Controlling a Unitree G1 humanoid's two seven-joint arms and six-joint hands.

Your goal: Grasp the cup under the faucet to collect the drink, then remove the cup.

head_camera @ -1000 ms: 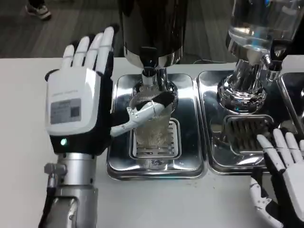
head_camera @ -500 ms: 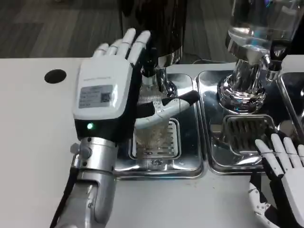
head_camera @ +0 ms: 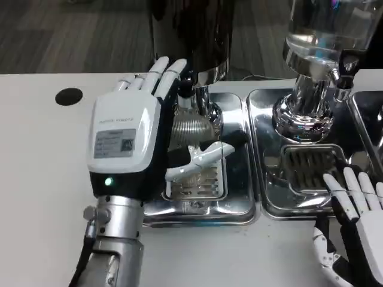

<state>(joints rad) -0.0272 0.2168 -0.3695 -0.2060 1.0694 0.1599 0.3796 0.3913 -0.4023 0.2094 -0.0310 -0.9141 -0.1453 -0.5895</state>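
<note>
A clear ribbed cup (head_camera: 192,127) stands on the left steel drip tray (head_camera: 238,179), right under the faucet (head_camera: 186,89) of the black dispenser (head_camera: 191,30). My left hand (head_camera: 127,140) is against the cup's left side, its white back toward the camera and hiding much of the cup. Its thumb (head_camera: 206,154) lies across the cup's front, while its fingers (head_camera: 157,75) point straight up past the rim, uncurled. My right hand (head_camera: 358,224) waits at the bottom right with fingers spread, holding nothing.
A second dispenser with a clear vessel (head_camera: 320,30) and chrome base (head_camera: 302,116) stands on the right drip tray (head_camera: 263,113), whose grate (head_camera: 308,167) lies just ahead of my right hand. A black round hole (head_camera: 69,95) marks the white table at the left.
My left hand has moved right from beside the tray up against the cup, and its thumb has drawn in across the cup's front. The right hand has barely moved.
</note>
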